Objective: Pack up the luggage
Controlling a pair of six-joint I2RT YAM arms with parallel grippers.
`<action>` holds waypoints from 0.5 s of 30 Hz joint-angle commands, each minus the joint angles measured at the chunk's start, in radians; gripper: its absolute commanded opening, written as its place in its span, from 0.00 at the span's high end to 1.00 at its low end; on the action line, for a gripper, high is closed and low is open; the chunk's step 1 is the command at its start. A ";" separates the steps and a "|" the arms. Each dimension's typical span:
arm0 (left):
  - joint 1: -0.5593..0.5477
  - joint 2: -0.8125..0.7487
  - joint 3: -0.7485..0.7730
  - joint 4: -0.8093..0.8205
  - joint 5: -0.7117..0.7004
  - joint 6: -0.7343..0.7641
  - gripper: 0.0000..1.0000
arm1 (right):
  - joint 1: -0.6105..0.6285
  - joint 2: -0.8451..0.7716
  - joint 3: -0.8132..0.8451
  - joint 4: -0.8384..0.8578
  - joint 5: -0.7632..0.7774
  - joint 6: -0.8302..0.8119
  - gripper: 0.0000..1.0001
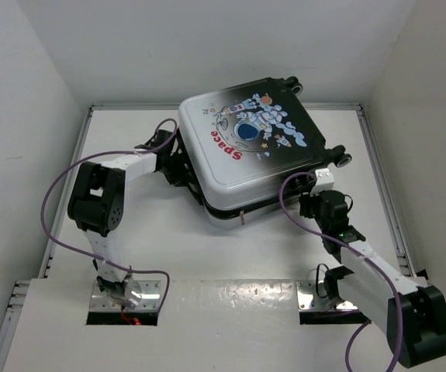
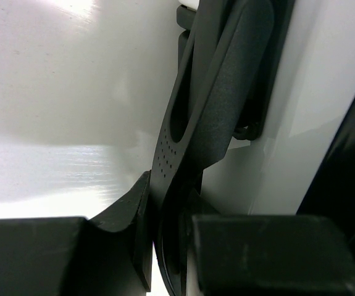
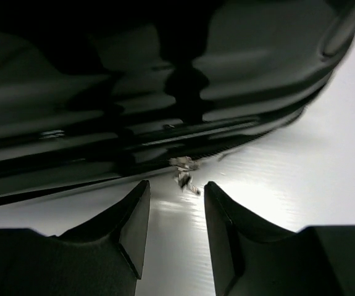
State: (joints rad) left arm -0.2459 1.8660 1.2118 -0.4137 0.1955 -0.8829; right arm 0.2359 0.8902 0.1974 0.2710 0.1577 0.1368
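My glossy white desk (image 1: 168,248), walled in.
Plain white panels (image 1: 29,93) stand along my desk's left, far and right edges.

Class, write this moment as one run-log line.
suitcase: lid down, flat | left claw: shut on side handle | right claw: open, by zipper pull

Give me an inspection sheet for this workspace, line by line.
Surface: white table, glossy.
Job's things: luggage lies flat, lid down, astronaut print up, wheels toward the far right.
Clutter: nothing seen.
Grippers: left gripper shut on the side handle; right gripper open, low at the near edge, facing the zipper pull.
Cables: purple cables loop along both arms.
Surroundings: white walls on three sides.
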 commanded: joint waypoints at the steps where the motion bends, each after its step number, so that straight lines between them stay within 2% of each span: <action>1: 0.073 -0.051 -0.018 -0.043 -0.094 -0.033 1.00 | -0.006 -0.005 0.019 0.112 -0.116 0.034 0.60; 5: 0.083 -0.051 -0.018 -0.043 -0.094 -0.033 1.00 | -0.009 0.071 0.025 0.195 -0.103 0.034 0.60; 7: 0.092 -0.062 -0.028 -0.043 -0.094 -0.033 1.00 | -0.017 0.117 0.028 0.253 -0.090 0.035 0.64; 10: 0.102 -0.071 -0.038 -0.043 -0.094 -0.024 1.00 | -0.040 0.148 0.034 0.272 -0.121 0.038 0.77; 15: 0.134 -0.080 -0.061 -0.043 -0.094 -0.024 1.00 | -0.060 0.176 0.031 0.303 -0.110 0.021 0.89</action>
State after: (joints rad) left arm -0.2058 1.8378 1.1702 -0.4061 0.2138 -0.8673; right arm 0.1940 1.0538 0.1974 0.4446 0.0433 0.1562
